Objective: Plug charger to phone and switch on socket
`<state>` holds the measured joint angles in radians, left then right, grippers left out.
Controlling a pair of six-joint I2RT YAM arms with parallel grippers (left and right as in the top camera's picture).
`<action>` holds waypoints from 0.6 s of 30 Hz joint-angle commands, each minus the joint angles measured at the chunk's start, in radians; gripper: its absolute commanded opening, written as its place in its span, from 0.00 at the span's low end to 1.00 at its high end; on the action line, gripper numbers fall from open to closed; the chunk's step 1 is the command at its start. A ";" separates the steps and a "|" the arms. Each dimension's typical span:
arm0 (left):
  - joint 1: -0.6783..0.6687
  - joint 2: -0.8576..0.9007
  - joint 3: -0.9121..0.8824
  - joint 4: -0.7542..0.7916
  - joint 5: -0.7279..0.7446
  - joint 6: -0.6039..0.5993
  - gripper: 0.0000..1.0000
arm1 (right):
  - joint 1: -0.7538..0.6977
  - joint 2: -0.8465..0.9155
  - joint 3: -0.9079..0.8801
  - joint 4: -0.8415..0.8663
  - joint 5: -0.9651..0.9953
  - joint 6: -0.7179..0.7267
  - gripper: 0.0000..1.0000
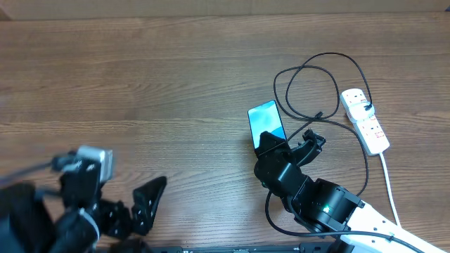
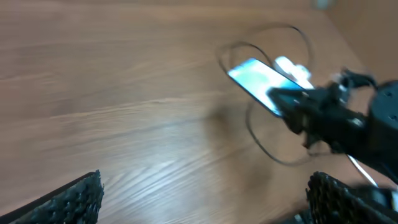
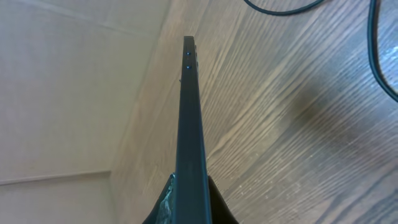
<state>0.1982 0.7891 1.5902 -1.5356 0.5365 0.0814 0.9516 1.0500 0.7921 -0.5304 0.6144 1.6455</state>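
Blue phone [image 1: 266, 123], black charger [image 1: 329, 54], white socket [image 1: 365, 121].

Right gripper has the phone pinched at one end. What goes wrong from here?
1. The right gripper holds the phone only at its near end, with most of it sticking out. It may pivot or slip when the plug is pushed in.
2. The charger loops close beside the phone. Moving the phone could snag the cable and tug the socket.
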 commanded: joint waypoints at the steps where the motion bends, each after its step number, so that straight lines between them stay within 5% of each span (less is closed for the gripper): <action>1: 0.006 -0.085 -0.035 0.028 -0.238 -0.239 0.99 | 0.002 -0.016 0.027 -0.004 -0.001 0.000 0.04; 9: 0.006 -0.215 -0.356 0.189 -0.275 -0.531 1.00 | 0.002 -0.018 0.027 -0.086 -0.010 0.000 0.04; 18: 0.006 -0.213 -0.771 0.679 0.241 -0.734 0.99 | 0.002 -0.088 0.027 -0.124 -0.112 -0.114 0.04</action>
<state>0.1986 0.5816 0.9287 -0.9665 0.5095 -0.5049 0.9516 1.0168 0.7925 -0.6601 0.5369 1.5974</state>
